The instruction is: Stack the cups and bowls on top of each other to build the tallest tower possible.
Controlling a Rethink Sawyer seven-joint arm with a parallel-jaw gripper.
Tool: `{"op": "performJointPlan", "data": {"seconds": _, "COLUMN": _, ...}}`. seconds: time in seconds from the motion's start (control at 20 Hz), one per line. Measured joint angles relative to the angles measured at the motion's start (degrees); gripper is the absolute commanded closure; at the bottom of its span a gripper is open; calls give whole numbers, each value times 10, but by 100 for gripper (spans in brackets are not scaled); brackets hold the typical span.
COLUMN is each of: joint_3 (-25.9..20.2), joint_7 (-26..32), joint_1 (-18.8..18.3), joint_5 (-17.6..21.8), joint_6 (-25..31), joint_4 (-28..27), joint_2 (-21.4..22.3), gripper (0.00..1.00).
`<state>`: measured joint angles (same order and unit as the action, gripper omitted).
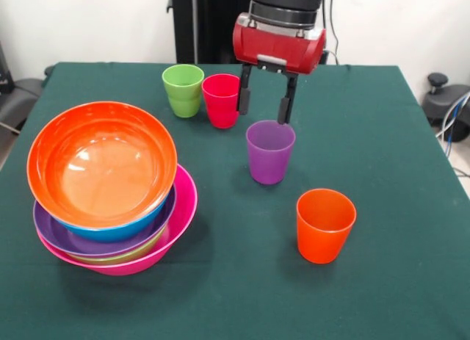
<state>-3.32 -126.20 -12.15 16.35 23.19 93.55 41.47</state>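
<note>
Overhead, the hand (pixel 266 106) hangs open and empty above the purple cup's (pixel 269 153) far rim.

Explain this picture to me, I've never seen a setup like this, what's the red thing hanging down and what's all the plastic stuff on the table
The red and black thing is the end of a robot arm. Its gripper, two dark fingers standing open, hangs just above the purple cup and holds nothing. There is one picture, taken by a camera across the table facing the robot, so the arm comes in from the top.

On the green table stand four loose cups: green cup and red cup side by side at the back, purple in the middle, orange cup nearer the camera. On the picture's left is a pile of nested bowls: pink at the bottom, orange on top, with purple, blue and a sliver of green between. The robot's job is to stack everything into a tower.
</note>
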Motion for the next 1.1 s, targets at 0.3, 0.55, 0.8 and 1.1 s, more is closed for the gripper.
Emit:
{"op": "performJointPlan", "data": {"seconds": 0.3, "joint_3": 4, "joint_7": 0, "joint_1": 0, "joint_5": 0, "joint_6": 0, "joint_4": 0, "joint_2": -18, "gripper": 0}}
{"op": "performJointPlan", "data": {"seconds": 0.55, "joint_3": 9, "joint_7": 0, "joint_1": 0, "joint_5": 0, "joint_6": -1, "joint_4": 0, "joint_2": -33, "gripper": 0}}
{"op": "performJointPlan", "data": {"seconds": 0.8, "joint_3": 18, "joint_7": 0, "joint_1": 1, "joint_5": 0, "joint_6": -6, "joint_4": 0, "joint_2": -49, "gripper": 0}}
{"op": "performJointPlan", "data": {"seconds": 1.1, "joint_3": 33, "joint_7": 0, "joint_1": 1, "joint_5": 0, "joint_6": -15, "joint_4": 0, "joint_2": -76, "gripper": 0}}
